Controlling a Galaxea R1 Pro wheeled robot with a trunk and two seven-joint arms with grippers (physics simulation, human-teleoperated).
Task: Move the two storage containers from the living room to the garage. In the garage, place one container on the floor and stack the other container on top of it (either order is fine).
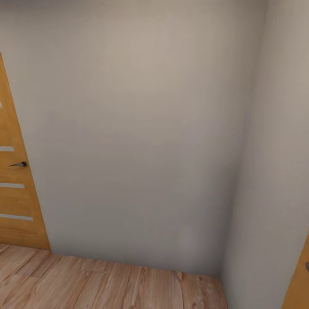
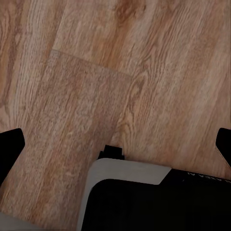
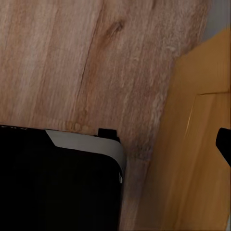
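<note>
Head view: a corner formed by two plain grey-white walls (image 1: 141,128) above a strip of light wood plank floor (image 1: 107,285). A wooden door (image 1: 15,189) with pale horizontal insets and a dark lever handle (image 1: 19,164) stands at the left edge; the edge of a second wooden door (image 1: 300,279) shows at the lower right.

Left wrist view: the left gripper (image 2: 115,144) hangs over the plank floor, its dark fingers (image 2: 10,144) at opposite edges of the picture, spread wide with nothing between them. The robot's grey-and-black base (image 2: 144,197) lies below.

Right wrist view: one dark finger (image 3: 224,144) shows beside a wooden door; its spread cannot be told. No storage container appears here.
</note>
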